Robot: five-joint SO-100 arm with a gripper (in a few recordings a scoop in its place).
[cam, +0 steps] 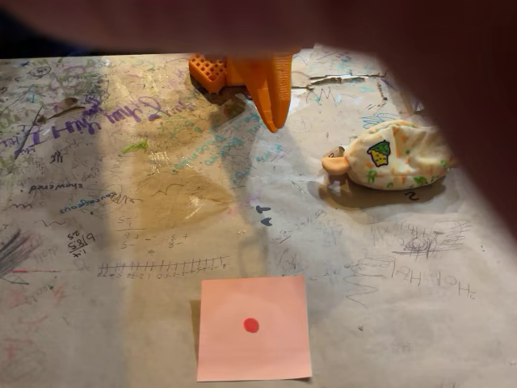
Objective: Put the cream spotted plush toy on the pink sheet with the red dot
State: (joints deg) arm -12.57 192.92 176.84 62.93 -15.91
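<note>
The rounded cream spotted plush toy (pixel 393 165) is seen up-right of the salmon-pink square sheet (pixel 254 328); the orange jaws' state cannot be told.

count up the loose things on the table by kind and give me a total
plush toy: 1, the cream spotted plush toy at the right of the fixed view
paper sheet: 1, the pink sheet with the red dot near the bottom edge
total: 2
The orange gripper is not counted; it hangs over the scribbled table, holding nothing.

Orange plastic gripper (pixel 257 87): one tapered pointed finger, one waffle-gridded pad
</note>
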